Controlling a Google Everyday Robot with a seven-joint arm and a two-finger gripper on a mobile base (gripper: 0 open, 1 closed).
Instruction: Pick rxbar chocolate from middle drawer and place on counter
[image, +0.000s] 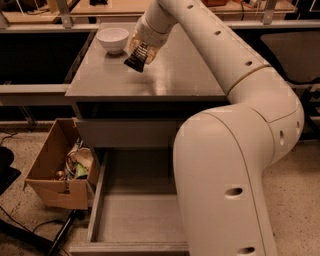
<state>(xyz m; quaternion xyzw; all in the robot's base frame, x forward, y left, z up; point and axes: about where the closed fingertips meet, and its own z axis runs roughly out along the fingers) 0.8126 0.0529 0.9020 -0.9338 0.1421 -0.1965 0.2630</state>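
My gripper (140, 53) hangs over the back left part of the grey counter (150, 80), just right of the white bowl (113, 39). It is opening to let go of the rxbar chocolate (137, 58), a small black wrapped bar that hangs tilted, its lower end close to the counter top; I cannot tell whether it touches. The middle drawer (127, 220) stands pulled out below the counter; the part of its grey floor that shows is bare. My arm hides the drawer's right side.
A brown cardboard box (57, 175) with rubbish in it stands on the floor left of the open drawer. The white bowl sits at the counter's back left corner. Tan wooden tabletops (115, 7) lie behind the counter. My arm's large white body (225, 180) fills the right foreground.
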